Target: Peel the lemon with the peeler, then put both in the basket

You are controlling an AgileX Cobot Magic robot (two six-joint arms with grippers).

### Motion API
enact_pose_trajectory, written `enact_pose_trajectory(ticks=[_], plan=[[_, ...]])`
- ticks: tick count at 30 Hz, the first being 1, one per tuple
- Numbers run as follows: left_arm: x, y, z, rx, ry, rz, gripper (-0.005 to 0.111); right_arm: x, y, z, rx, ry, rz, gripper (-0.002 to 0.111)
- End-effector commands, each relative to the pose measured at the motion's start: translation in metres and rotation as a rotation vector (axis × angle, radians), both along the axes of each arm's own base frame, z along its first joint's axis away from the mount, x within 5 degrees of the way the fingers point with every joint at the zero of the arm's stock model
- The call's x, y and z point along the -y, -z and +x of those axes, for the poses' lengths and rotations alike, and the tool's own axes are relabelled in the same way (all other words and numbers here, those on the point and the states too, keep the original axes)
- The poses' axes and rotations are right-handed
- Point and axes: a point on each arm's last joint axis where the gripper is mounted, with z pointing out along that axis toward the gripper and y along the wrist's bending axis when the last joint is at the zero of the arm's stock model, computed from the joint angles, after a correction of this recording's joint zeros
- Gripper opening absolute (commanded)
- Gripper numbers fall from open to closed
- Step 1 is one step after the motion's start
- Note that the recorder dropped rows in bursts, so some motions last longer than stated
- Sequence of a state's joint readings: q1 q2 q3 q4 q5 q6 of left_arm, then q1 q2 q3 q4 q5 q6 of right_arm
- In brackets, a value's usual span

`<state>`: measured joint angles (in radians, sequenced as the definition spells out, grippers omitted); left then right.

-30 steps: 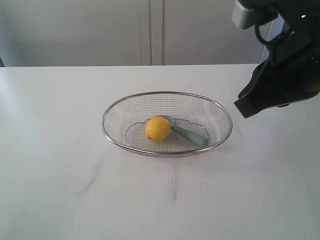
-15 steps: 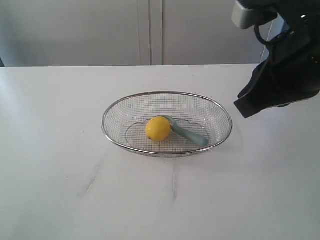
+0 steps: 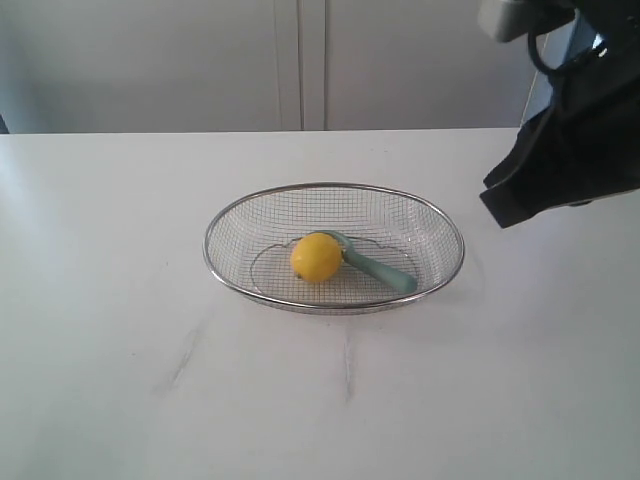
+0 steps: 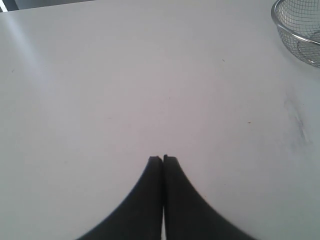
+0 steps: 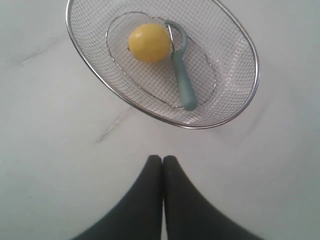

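Observation:
The yellow lemon (image 3: 316, 257) lies in the middle of the wire mesh basket (image 3: 222, 223), with the teal-handled peeler (image 3: 380, 270) beside it, its blade head against the lemon. The right wrist view looks down on the lemon (image 5: 148, 43), the peeler (image 5: 183, 80) and the basket (image 5: 250, 50). My right gripper (image 5: 162, 158) is shut and empty, held above the table short of the basket; in the exterior view only its black arm (image 3: 565, 140) shows at the upper right. My left gripper (image 4: 163, 158) is shut, empty, over bare table, with the basket's rim (image 4: 283, 27) at a corner.
The white table (image 3: 120, 300) carries faint grey scuff marks (image 3: 185, 350) in front of the basket. A pale wall with cabinet seams (image 3: 300, 60) stands behind the table's far edge.
The right arm has shifted slightly up and to the right in the exterior view. The lemon, peeler and basket have not moved.

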<state>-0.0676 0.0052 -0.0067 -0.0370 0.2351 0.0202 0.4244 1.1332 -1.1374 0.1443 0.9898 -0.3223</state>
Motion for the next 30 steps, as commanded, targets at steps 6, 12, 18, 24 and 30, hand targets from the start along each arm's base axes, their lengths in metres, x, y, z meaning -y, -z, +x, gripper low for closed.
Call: enact_pose_trajectory(ticks=[6, 12, 18, 24, 30], plan=[[0.001, 0.002, 0.0, -0.001, 0.006, -0.01, 0.0, 0.047, -0.061, -0.081, 0.323, 0.08, 0.138, 0.0], [0.001, 0.002, 0.0, -0.001, 0.006, -0.01, 0.0, 0.082, -0.081, -0.144, 0.517, 0.347, 0.253, 0.0], [0.001, 0.002, 0.0, -0.001, 0.006, -0.01, 0.0, 0.089, -0.074, -0.201, 0.665, 0.553, 0.327, 0.0], [0.001, 0.002, 0.0, -0.001, 0.006, -0.01, 0.0, 0.086, -0.037, -0.226, 0.72, 0.643, 0.301, 0.0], [0.001, 0.002, 0.0, -0.001, 0.006, -0.01, 0.0, 0.086, 0.006, -0.227, 0.794, 0.663, 0.325, 0.0]])
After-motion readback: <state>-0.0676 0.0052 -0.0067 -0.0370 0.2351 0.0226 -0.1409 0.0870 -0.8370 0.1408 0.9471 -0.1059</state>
